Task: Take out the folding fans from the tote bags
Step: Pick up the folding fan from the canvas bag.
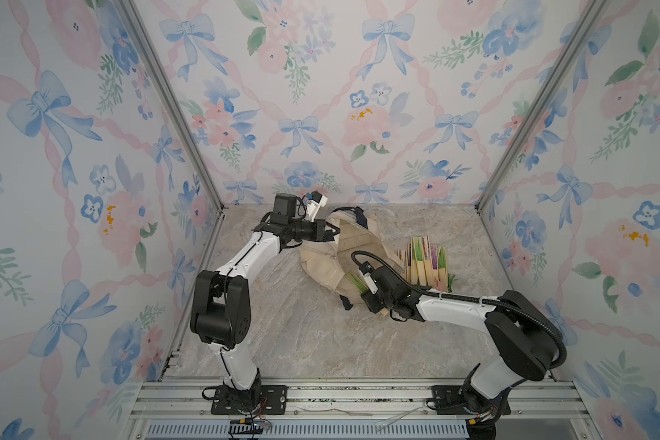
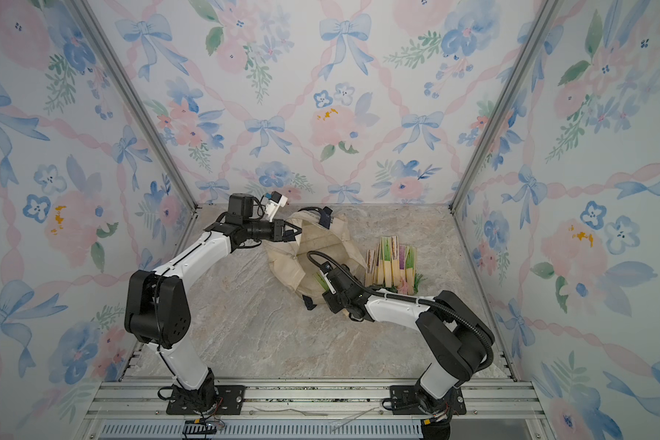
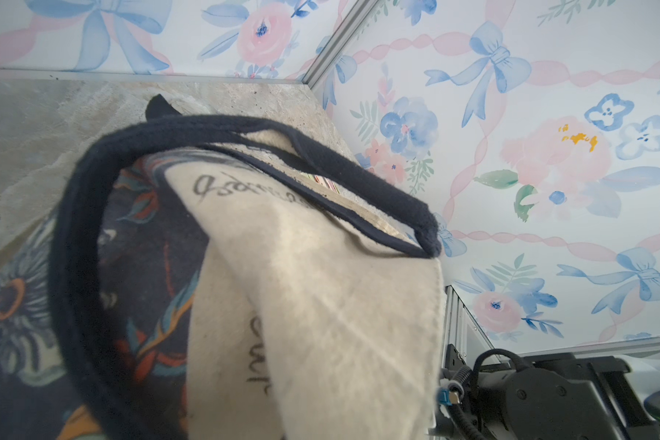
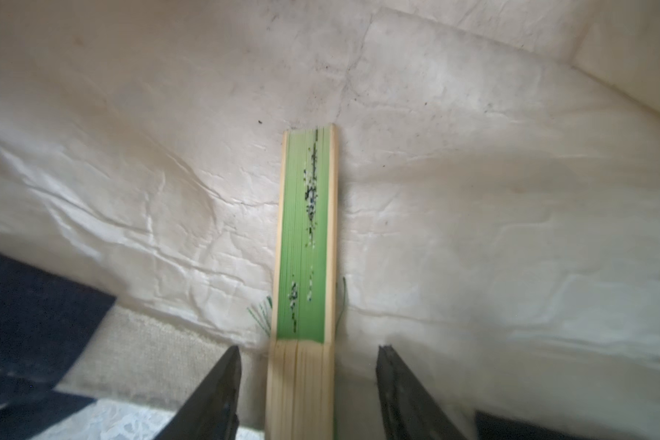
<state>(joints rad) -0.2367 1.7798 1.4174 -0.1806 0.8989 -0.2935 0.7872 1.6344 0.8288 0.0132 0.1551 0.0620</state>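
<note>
The cream tote bag (image 1: pixel 321 263) (image 2: pixel 282 263) lies on the marble table with its mouth open towards the right arm. My left gripper (image 1: pixel 336 229) (image 2: pixel 300 229) is shut on the bag's far rim and holds it up. In the left wrist view the canvas (image 3: pixel 321 304) hides its jaws. A green folding fan (image 4: pixel 307 247) (image 1: pixel 355 282) lies inside the bag on the cream lining. My right gripper (image 4: pixel 307 348) (image 1: pixel 361 291) is open, one finger on each side of the fan's bamboo end, with a gap on both sides. Several more fans (image 1: pixel 427 264) (image 2: pixel 391 263) lie side by side on the table right of the bag.
A navy strap handle (image 3: pixel 77 247) loops over the bag's printed side, and another navy handle (image 1: pixel 345 303) lies by the right gripper. Floral walls enclose the table on three sides. An aluminium rail (image 1: pixel 359 396) with both arm bases runs along the front.
</note>
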